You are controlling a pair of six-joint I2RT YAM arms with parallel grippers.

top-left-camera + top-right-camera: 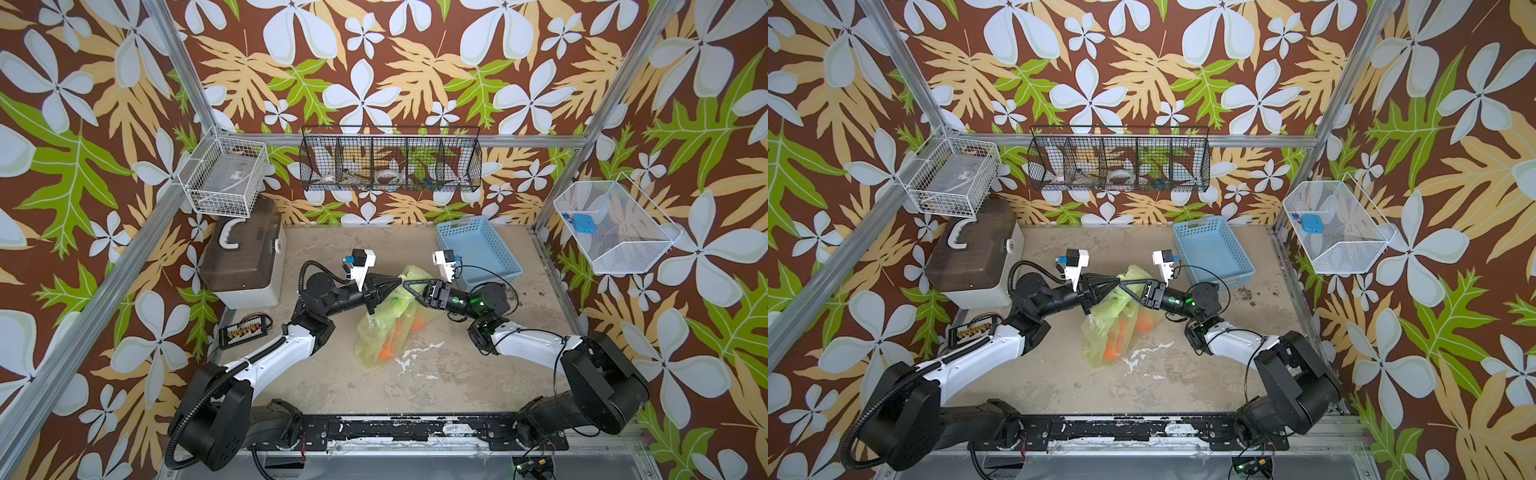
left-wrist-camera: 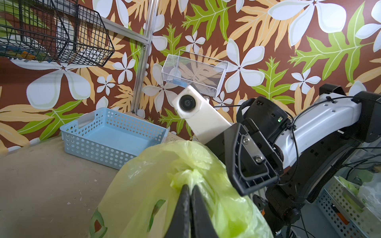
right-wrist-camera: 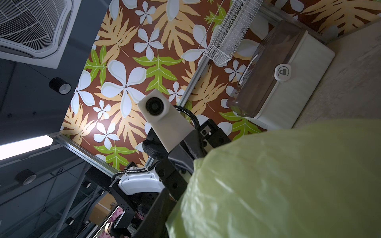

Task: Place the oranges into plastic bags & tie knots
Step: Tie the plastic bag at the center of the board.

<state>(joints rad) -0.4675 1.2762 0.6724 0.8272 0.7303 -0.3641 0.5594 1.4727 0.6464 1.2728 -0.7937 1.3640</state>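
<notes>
in both top views the plastic bag (image 1: 390,324) (image 1: 1108,328) sags on the tabletop (image 1: 457,374), the oranges (image 1: 386,353) only blurred orange smudges through its film. both arms reach inward, left hand (image 1: 397,284) and right hand (image 1: 409,284) nearly tip to tip above it. from the left wrist, the left hand (image 2: 190,186) is pinched tight on the bag's bunched top (image 2: 189,173). from the right wrist, the bag (image 3: 288,175) hides the right hand's tips; wide or narrow, i cannot tell.
</notes>
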